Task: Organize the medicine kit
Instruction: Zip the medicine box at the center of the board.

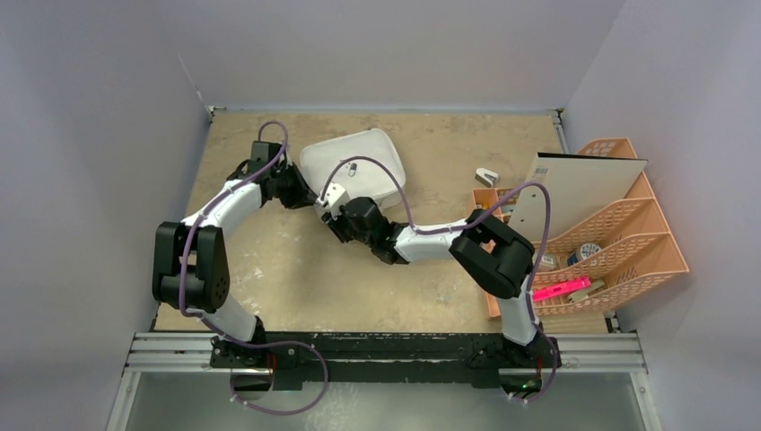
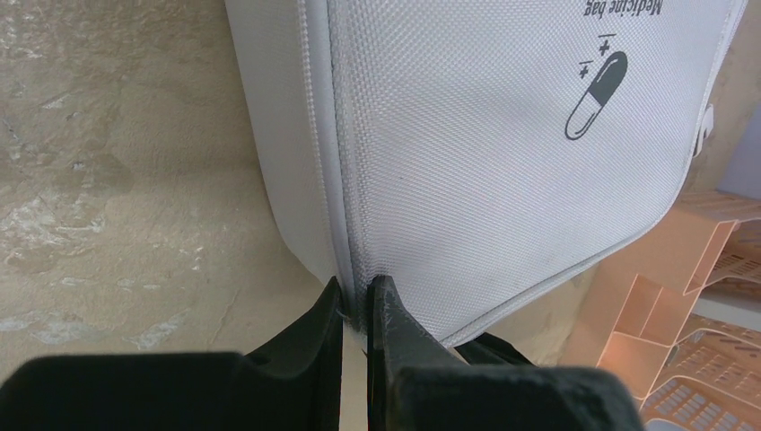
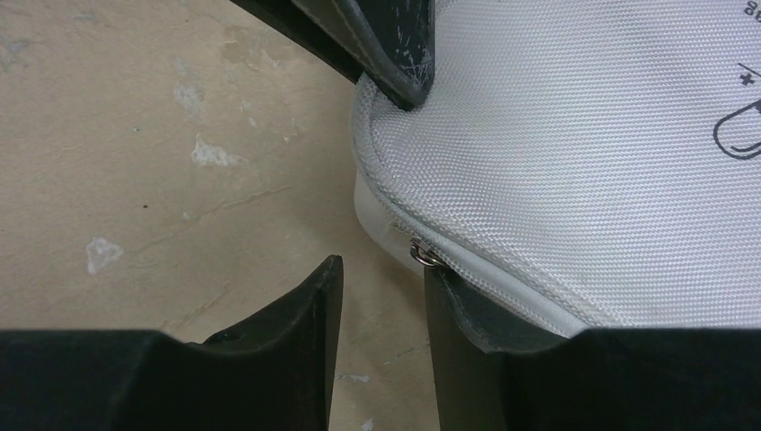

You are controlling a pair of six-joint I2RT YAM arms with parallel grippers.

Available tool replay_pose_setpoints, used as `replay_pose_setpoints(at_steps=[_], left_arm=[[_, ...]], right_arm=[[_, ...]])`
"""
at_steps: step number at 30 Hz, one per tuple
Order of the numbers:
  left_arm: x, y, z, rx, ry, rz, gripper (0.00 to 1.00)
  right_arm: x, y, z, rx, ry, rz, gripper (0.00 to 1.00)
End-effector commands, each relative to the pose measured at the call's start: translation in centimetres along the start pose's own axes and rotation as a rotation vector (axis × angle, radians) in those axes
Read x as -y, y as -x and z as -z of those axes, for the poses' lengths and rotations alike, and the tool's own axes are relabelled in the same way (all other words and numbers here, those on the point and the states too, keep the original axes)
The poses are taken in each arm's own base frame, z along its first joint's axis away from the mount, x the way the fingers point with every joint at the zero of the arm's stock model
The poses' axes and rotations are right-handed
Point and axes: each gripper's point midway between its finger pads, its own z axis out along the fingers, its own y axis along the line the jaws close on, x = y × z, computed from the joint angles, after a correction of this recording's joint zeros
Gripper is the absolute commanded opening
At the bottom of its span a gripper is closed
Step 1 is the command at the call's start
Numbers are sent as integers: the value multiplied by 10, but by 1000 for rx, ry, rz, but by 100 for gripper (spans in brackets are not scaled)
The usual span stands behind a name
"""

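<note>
My left gripper (image 2: pixel 356 301) is clamped on a thin lip of the medicine kit (image 2: pixel 502 153) at its seam. A hard tug could slip the fabric free, or drag the whole case across the table (image 1: pixel 296 260). My right gripper (image 3: pixel 381 296) stands with jaws apart, nothing between them, just beside the zipper pull (image 3: pixel 425 254) — closing here may catch only air. The kit lies at the far middle of the table, left of the orange organizer (image 1: pixel 619 233): white, woven, apparently closed, with the pill logo (image 2: pixel 595 94) on top.

The medicine kit (image 2: pixel 502 162) is white with a fine woven texture and a dark grey, half-filled pill logo (image 2: pixel 597 94). The bench (image 1: pixel 296 269) is mottled beige. The lattice organizer (image 1: pixel 628 238) is peach-orange, with a bright pink item (image 1: pixel 561 290) inside, perhaps a marker.
</note>
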Motion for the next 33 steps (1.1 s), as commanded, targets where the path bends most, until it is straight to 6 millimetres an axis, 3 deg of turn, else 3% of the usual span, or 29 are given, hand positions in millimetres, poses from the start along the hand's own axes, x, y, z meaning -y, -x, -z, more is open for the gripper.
replay_pose_setpoints(at_steps=[1,8,10,12,19,28,31,33], left_arm=[[17,-8,3,-28,-81,12,0],[14,-15,-2,-44,-85,23,0],[13,-16,-2,-45,-82,21,0],[10,-17,-1,-42,-70,17,0],[5,-7,5,-9,-10,-34,0],[2,2,10,19,24,-70,0],[3,3,10,19,20,-69,0],[6,3,10,17,7,-67,0]], right_arm=[[24,61,1,233,-108,12,42],[35,75,-2,324,-176,1,28],[32,72,-7,321,-164,-15,18],[32,71,-9,329,-167,-43,0],[58,58,8,343,-281,-201,0],[88,42,24,316,-376,-241,0],[86,40,24,308,-348,-235,0],[69,43,22,314,-221,-199,0]])
